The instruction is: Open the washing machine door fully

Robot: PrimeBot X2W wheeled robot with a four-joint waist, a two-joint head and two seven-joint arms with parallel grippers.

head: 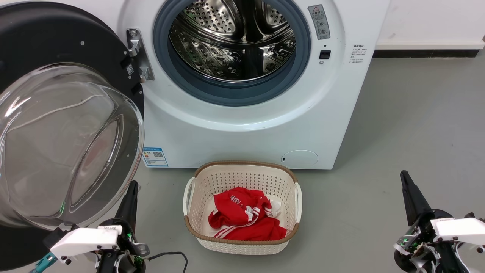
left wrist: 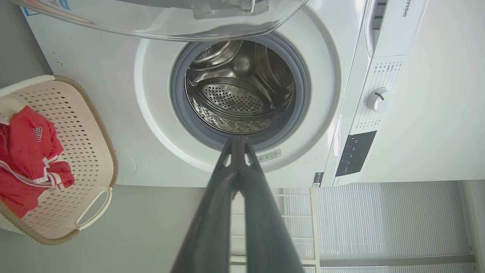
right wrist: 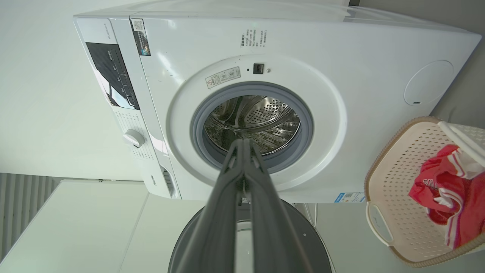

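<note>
The white washing machine [head: 242, 125] stands ahead with its steel drum exposed inside the grey gasket. Its washing machine door [head: 64, 144], black-rimmed with a bulging clear glass bowl, is swung wide open to the left on its metal hinge [head: 138, 57]. My left gripper [head: 133, 184] sits low at the lower left, just below and right of the glass bowl, fingers shut on nothing. My right gripper [head: 404, 174] rests at the lower right, far from the door, also shut and empty. In the wrist views both grippers [left wrist: 238, 139] [right wrist: 242, 141] point at the drum with tips together.
A cream laundry basket [head: 242, 170] holding red clothing [head: 246, 220] stands on the grey floor directly in front of the machine, between my arms. A cable [head: 170, 256] lies by the left arm. Bare floor spreads to the right of the machine.
</note>
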